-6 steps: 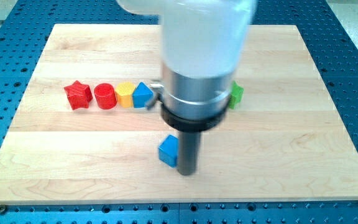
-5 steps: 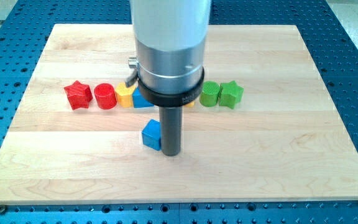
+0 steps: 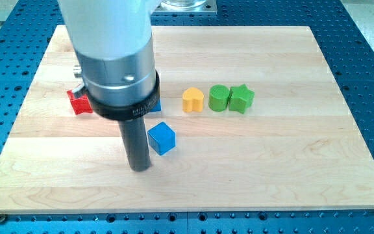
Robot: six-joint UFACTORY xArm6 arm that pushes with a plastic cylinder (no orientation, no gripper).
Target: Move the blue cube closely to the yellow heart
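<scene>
The blue cube (image 3: pixel 162 138) lies on the wooden board (image 3: pixel 291 149), a little left of the middle. The yellow heart (image 3: pixel 193 99) lies up and to the right of it, a short gap away. My tip (image 3: pixel 139 168) rests on the board just left of and below the blue cube, close to its left side; I cannot tell if it touches. The wide arm body hides the board above the tip.
A green cylinder (image 3: pixel 219 97) and a green star (image 3: pixel 241 98) stand in a row right of the yellow heart. A red star (image 3: pixel 78 104) peeks out at the arm's left. A blue piece (image 3: pixel 156 105) shows at the arm's right edge; other blocks behind the arm are hidden.
My tip has crossed from the blue cube's right side to its left side. The cube first slid left with the rod, then stayed about where it was. The arm now covers the left blocks.
</scene>
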